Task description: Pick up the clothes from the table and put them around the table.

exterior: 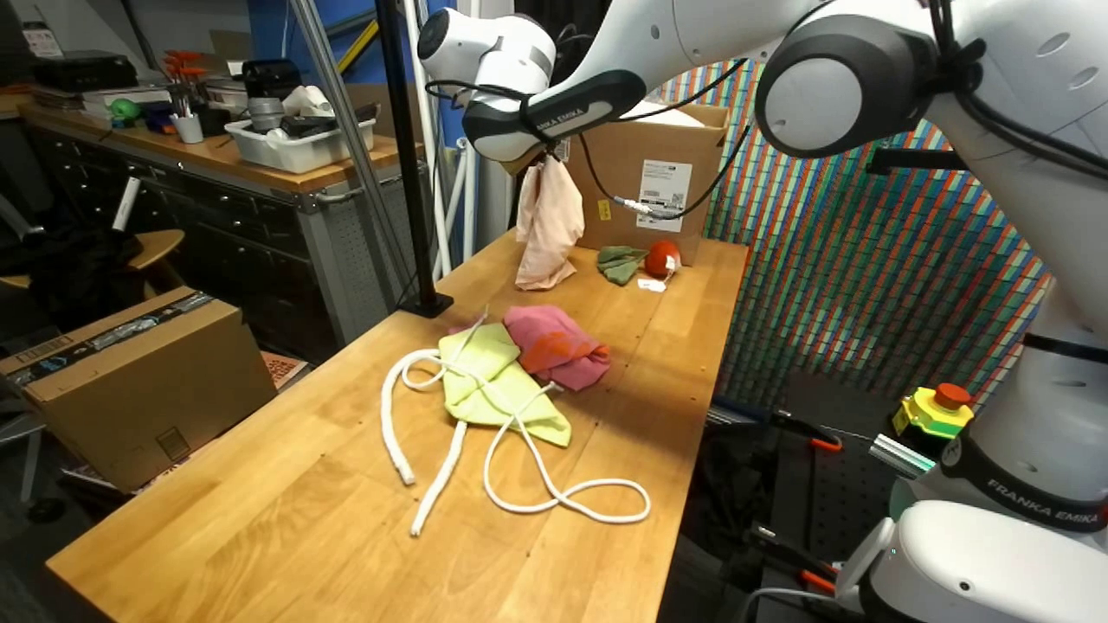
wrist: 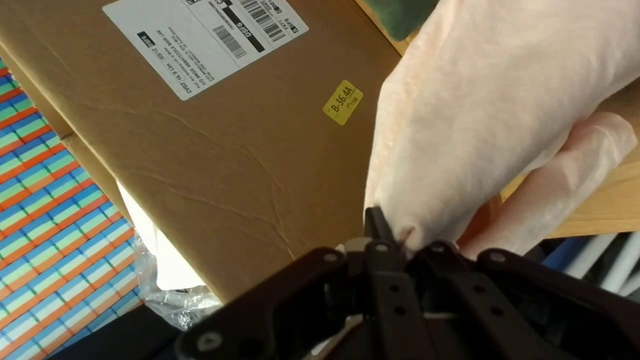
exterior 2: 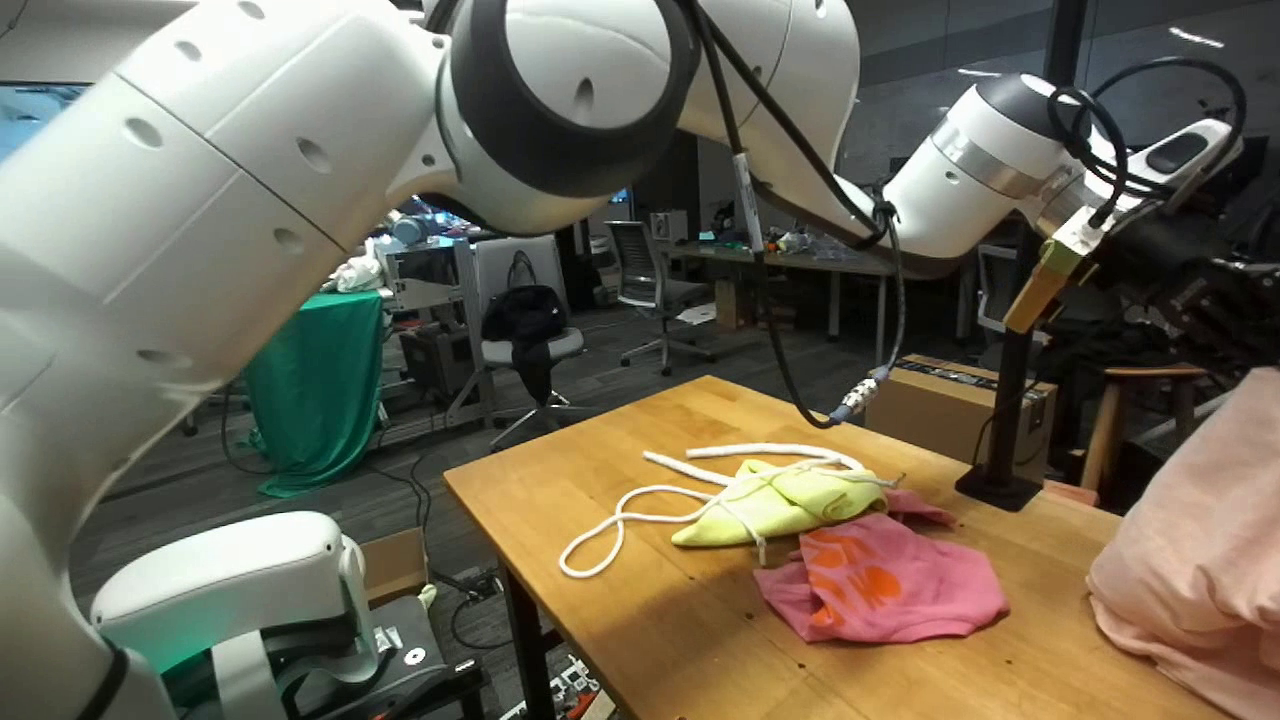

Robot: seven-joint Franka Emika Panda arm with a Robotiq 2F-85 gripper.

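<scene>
Blk hand (wrist: pixel 407 242) pinches pale-pink cloth (wrist: pixel 465 120) over wood tbl (exterior: pixel 286 528) w/ cardbd box (exterior: pixel 606 173) on it, cluttered workbench (exterior: pixel 201 161) nearby.

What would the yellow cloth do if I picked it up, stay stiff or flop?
The yellow cloth would probably flop, since it lies in loose folds. It may also drag the thin cord along, as strands of that cross over it.
</scene>
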